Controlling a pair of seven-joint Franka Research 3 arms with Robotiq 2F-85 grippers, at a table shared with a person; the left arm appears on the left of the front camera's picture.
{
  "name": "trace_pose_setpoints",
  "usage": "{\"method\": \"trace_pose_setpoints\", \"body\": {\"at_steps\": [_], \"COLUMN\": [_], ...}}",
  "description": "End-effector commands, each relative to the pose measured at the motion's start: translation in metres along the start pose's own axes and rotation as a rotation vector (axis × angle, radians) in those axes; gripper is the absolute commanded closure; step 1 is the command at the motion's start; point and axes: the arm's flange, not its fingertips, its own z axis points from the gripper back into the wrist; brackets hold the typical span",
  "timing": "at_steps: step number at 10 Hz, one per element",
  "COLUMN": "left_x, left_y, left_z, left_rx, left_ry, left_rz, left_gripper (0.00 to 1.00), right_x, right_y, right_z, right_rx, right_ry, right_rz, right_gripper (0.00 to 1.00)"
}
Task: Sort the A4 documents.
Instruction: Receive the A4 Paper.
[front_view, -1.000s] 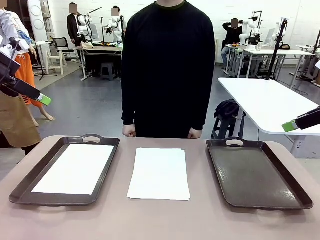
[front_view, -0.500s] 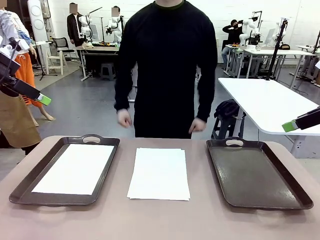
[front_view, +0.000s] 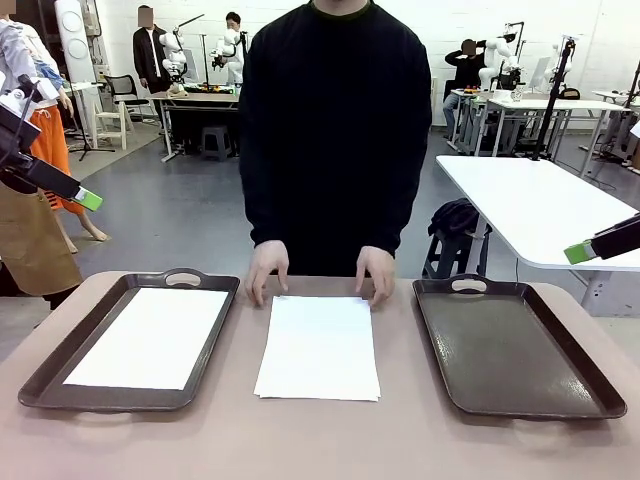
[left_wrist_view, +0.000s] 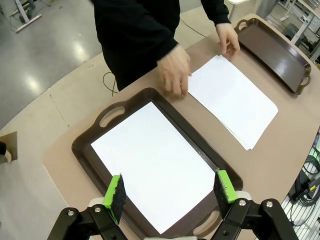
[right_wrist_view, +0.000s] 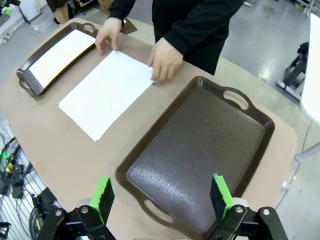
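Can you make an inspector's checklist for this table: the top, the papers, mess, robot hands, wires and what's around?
Surface: tan table, rounded corners.
Job's things: stack of A4 documents at the middle, person's hands at its far edge; A4 paper in the left tray; right tray holding nothing.
Clutter: nothing seen.
Grippers: left gripper and right gripper open, holding nothing, raised above the table.
Cables: cables hanging below the table's edge, off the top.
Surroundings: white table to the right, other workbenches and people farther off.

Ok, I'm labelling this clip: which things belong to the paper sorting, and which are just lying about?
Job: middle paper stack; left tray and the white paper in it; empty right tray.
Lying about: white side table; black bag on stool.
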Motion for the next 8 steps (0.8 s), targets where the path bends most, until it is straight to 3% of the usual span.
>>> {"method": "trace_pose_setpoints", "body": {"at_steps": [1, 8], "left_x": [0.0007, 0.0007], "left_y": [-0.0009, -0.0009], "left_z": [-0.0005, -0.0005], "left_rx": [-0.001, -0.001], "left_ry": [0.000, 0.000], "left_rz": [-0.001, -0.001], "left_gripper": [0.08, 0.08], "right_x": [0.0001, 0.0001], "right_y": [-0.0003, -0.0003], "right_z": [-0.0014, -0.0014], "right_rx": [0.001, 0.001], "right_ry": [0.001, 0.001], "right_rz": [-0.007, -0.007], "right_gripper": [0.00, 0.00]}}
